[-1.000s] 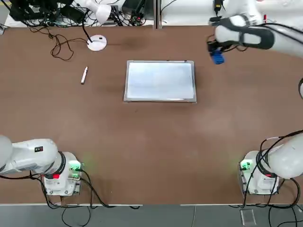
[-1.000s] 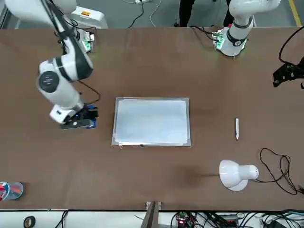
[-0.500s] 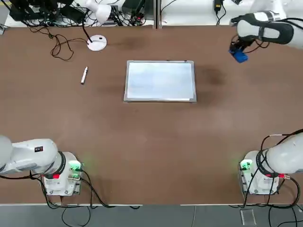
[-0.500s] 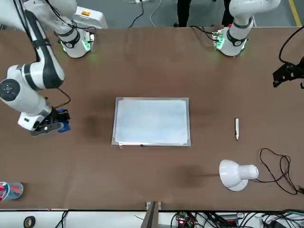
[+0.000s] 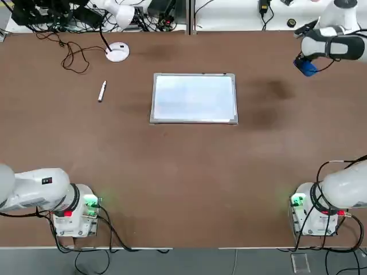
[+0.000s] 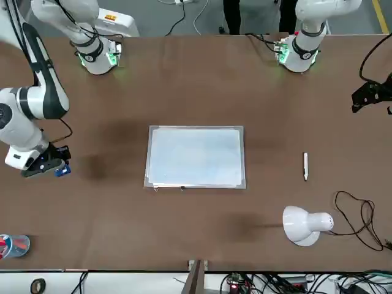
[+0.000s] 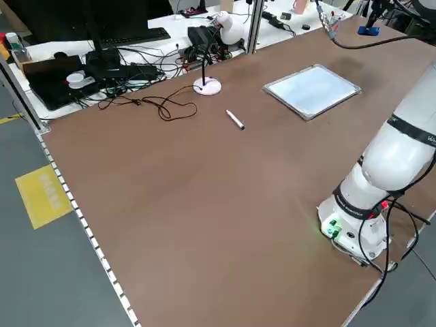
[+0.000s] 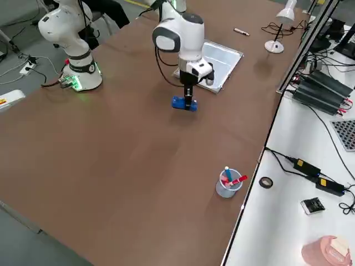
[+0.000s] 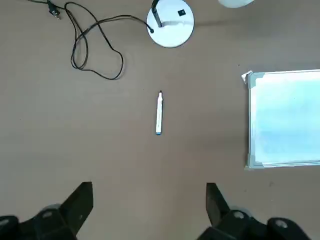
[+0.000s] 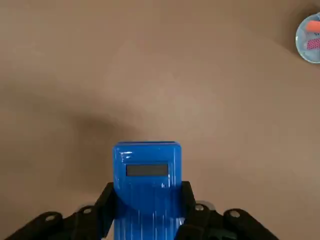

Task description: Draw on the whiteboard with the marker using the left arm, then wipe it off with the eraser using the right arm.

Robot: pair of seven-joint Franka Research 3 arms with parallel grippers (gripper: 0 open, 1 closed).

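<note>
Farther out from the whiteboard [image 5: 194, 98] now, at its two o'clock, the right gripper [image 10: 148, 200] grasps the eraser [image 10: 147, 172]. Wiping looks finished; next, lower and release. The marker [image 5: 102, 91] lies at nine o'clock, ungripped; the left gripper [image 9: 150, 194] idles open, nearby.

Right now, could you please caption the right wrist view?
The right gripper grips the blue eraser above the brown table.

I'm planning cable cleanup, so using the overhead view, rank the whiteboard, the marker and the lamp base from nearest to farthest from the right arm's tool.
1. Whiteboard, left of the right tool.
2. Marker and lamp base, both beyond the whiteboard's left side: too close to call.
</note>
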